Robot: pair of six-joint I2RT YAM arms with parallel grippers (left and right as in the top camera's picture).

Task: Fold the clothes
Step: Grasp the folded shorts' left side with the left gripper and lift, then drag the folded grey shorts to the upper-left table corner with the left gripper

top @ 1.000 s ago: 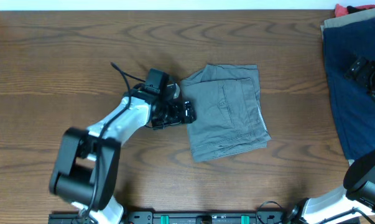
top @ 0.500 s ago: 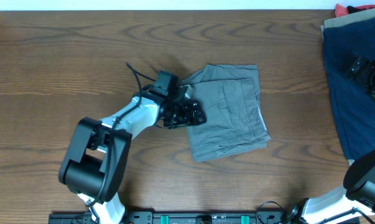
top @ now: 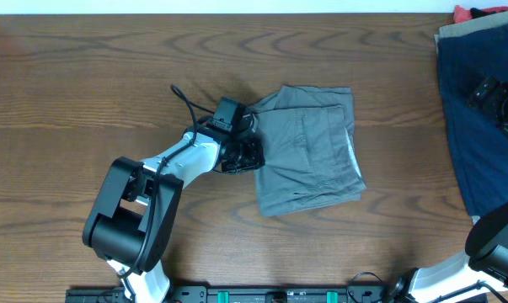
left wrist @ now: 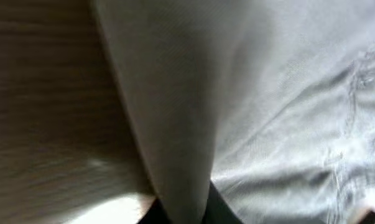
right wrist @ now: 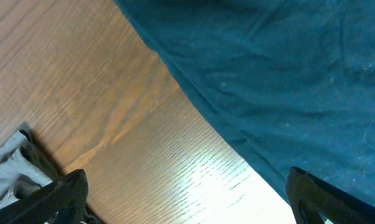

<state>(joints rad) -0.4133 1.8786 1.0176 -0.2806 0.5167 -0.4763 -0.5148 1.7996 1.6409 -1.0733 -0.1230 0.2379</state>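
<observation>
Brown wood-grain table (top: 68, 84); left gripper (top: 252, 154) at shorts (top: 312, 151) edge, grip unclear; right gripper (right wrist: 184, 190) wide open.

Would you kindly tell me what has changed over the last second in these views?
The left gripper pushed right onto the left edge of the grey-olive shorts, then drew back slightly left; whether it grips the cloth is unclear. The shorts barely shifted. The right gripper stayed over the navy shorts.
</observation>
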